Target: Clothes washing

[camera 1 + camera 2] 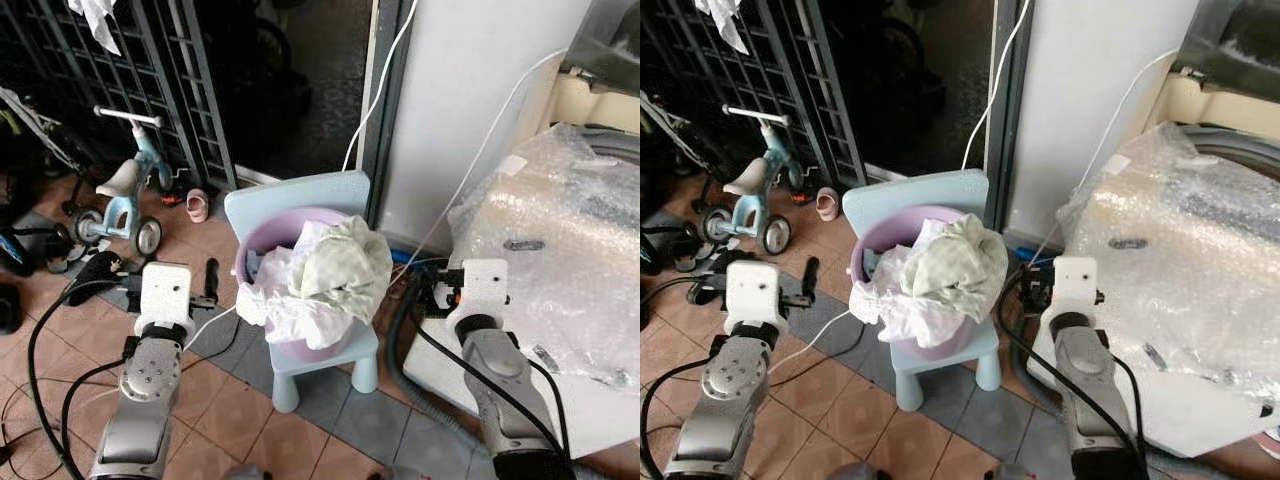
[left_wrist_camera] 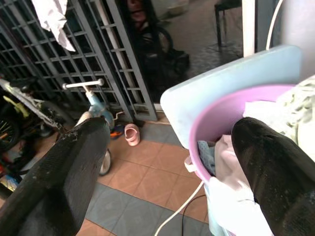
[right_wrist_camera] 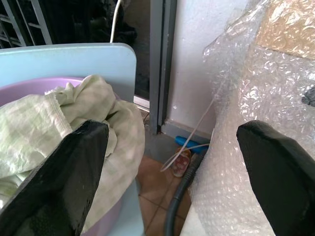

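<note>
At the near edge of the tiled floor (image 1: 300, 440), both silver arms reach forward and slightly down, one on each side of a small blue chair (image 1: 330, 350). The left gripper (image 2: 172, 162) is held low beside the chair's left side, its jaws spread wide with nothing between them; in its wrist view one black finger (image 2: 64, 177) lies over the floor and the other over the rim of the tub. The right gripper (image 3: 172, 167) is held between the chair and the washing machine, jaws likewise wide apart and empty, one finger (image 3: 64, 182) in front of the laundry and the other against bubble wrap (image 1: 560, 260).

On the chair seat stands a pink tub (image 1: 330, 345), heaped above its rim with clothes (image 1: 325, 280): a pale green checked piece on top, white cloth spilling over the front edge. A white cord (image 1: 215, 322) runs across the floor from the chair's left side.

To the right, the washing machine (image 1: 610, 150) is draped in bubble wrap. Behind the chair are a white wall and a dark doorway. Farther left, a small blue tricycle (image 1: 125, 195) and a pink shoe (image 1: 197, 206) sit on the floor before a black metal gate (image 1: 130, 70).
</note>
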Tool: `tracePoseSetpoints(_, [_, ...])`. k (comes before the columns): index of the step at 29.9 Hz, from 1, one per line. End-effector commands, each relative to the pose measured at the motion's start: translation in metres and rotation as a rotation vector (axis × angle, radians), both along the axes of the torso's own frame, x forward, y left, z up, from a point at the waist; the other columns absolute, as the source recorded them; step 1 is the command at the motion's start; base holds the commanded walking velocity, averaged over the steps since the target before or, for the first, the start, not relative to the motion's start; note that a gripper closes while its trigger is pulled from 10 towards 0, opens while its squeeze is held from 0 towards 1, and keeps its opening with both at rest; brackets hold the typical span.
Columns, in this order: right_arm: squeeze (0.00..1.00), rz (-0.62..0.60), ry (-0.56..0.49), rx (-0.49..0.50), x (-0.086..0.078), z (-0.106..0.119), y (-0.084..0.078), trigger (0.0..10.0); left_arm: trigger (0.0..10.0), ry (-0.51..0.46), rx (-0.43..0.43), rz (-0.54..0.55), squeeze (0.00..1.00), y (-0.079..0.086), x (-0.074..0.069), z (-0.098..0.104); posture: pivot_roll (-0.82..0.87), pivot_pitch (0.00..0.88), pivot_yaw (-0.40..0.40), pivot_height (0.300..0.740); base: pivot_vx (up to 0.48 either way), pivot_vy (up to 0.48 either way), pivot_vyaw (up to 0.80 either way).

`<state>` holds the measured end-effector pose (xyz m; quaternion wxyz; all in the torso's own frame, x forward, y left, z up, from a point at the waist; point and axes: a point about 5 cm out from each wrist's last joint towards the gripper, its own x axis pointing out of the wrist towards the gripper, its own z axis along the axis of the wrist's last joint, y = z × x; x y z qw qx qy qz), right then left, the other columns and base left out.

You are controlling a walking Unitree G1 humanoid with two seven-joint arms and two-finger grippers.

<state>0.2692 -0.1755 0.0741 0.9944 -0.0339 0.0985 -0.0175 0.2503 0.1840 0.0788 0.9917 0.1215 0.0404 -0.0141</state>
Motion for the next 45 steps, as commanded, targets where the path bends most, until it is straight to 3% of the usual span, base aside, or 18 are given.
tracePoseSetpoints(1, [0.0, 0.0, 0.002, -0.001, 0.003, -0.001, 0.002, 10.0, 10.0, -0.02, 0.001, -0.015, 0.0, 0.004, 0.003, 0.002, -0.04, 0.0, 0.082, 0.74, 0.0, 0.0, 0.0])
tracePoseSetpoints(3, [0.0, 0.054, -0.02, 0.088, 0.006, 0.002, 0.008, 10.0, 10.0, -0.038, -0.022, -0.014, 0.0, 0.004, 0.01, 0.006, -0.03, 0.0, 0.088, 0.74, 0.0, 0.0, 0.0])
tracePoseSetpoints(8, [0.0, 0.072, -0.065, 0.027, 0.014, 0.013, 0.015, 10.0, 10.0, -0.1, -0.093, -0.012, 0.0, -0.007, 0.028, 0.022, -0.05, 0.0, 0.076, 0.74, 0.0, 0.0, 0.0])
tracePoseSetpoints(9, [0.0, 0.062, -0.062, -0.028, 0.015, 0.012, 0.015, 10.0, 10.0, -0.091, -0.109, -0.006, 0.0, -0.009, 0.03, 0.019, -0.05, 0.0, 0.076, 0.74, 0.0, 0.0, 0.0])
tracePoseSetpoints(11, [0.0, 0.062, -0.061, 0.019, 0.014, 0.007, 0.022, 10.0, 10.0, 0.024, -0.136, -0.007, 0.0, -0.007, 0.024, -0.007, -0.05, 0.0, 0.067, 0.74, 0.0, 0.0, 0.0])
tracePoseSetpoints(12, [0.0, 0.053, -0.066, 0.042, 0.013, 0.004, 0.024, 10.0, 10.0, 0.107, -0.211, 0.045, 0.0, 0.003, 0.02, -0.023, -0.05, 0.0, 0.055, 0.74, 0.0, 0.0, 0.0])
tracePoseSetpoints(14, [0.0, 0.043, -0.073, 0.023, 0.013, 0.003, 0.024, 10.0, 10.0, 0.123, -0.287, 0.102, 0.0, 0.012, 0.02, -0.027, -0.05, 0.0, 0.055, 0.74, 0.0, 0.0, 0.0])
tracePoseSetpoints(15, [0.0, 0.064, -0.014, 0.089, 0.01, -0.006, 0.025, 10.0, 10.0, 0.13, -0.303, 0.112, 0.0, 0.018, 0.022, -0.028, -0.05, 0.0, 0.036, 0.74, 0.0, 0.0, 0.0])
tracePoseSetpoints(19, [0.0, 0.1, -0.01, 0.136, 0.01, -0.009, 0.025, 10.0, 10.0, 0.114, -0.23, 0.081, 0.0, 0.022, 0.018, -0.028, -0.05, 0.0, 0.013, 0.74, 0.0, 0.0, 0.0])
tracePoseSetpoints(22, [0.0, 0.116, -0.048, 0.094, 0.01, -0.006, 0.019, 10.0, 10.0, 0.039, -0.201, 0.071, 0.0, 0.027, 0.004, -0.019, -0.06, 0.0, 0.001, 0.74, 0.0, 0.0, 0.0])
tracePoseSetpoints(24, [0.0, 0.128, -0.055, 0.081, 0.007, -0.006, 0.014, 10.0, 10.0, 0.003, -0.155, 0.024, 0.0, 0.019, -0.008, -0.013, -0.04, 0.0, -0.012, 0.74, 0.0, 0.0, 0.0])
tracePoseSetpoints(28, [0.0, 0.131, -0.051, 0.084, 0.005, -0.006, 0.014, 10.0, 10.0, -0.026, -0.122, -0.041, 0.0, 0.004, -0.017, -0.008, -0.03, 0.0, -0.017, 0.74, 0.0, 0.0, 0.0])
tracePoseSetpoints(30, [0.0, 0.145, -0.056, 0.08, 0.005, -0.005, 0.016, 10.0, 10.0, -0.034, -0.08, -0.067, 0.0, -0.006, -0.022, -0.008, -0.03, 0.0, -0.021, 0.74, 0.0, 0.0, 0.0])
tracePoseSetpoints(31, [0.0, 0.155, -0.063, 0.08, 0.006, -0.003, 0.018, 10.0, 10.0, -0.042, -0.016, -0.105, 0.0, -0.013, -0.026, -0.008, -0.02, 0.0, -0.025, 0.74, 0.0, 0.0, 0.0])
tracePoseSetpoints(37, [0.0, 0.223, -0.074, 0.077, 0.006, 0.001, 0.022, 10.0, 10.0, -0.005, -0.103, -0.045, 0.0, -0.004, -0.028, -0.007, -0.01, 0.0, -0.03, 0.74, 0.0, 0.0, 0.13])
tracePoseSetpoints(45, [0.0, 0.257, -0.063, 0.059, 0.006, -0.001, 0.026, 10.0, 10.0, 0.006, -0.103, -0.049, 0.0, -0.004, -0.029, -0.006, 0.0, 0.0, -0.024, 0.74, 0.161, 0.0, 0.8])
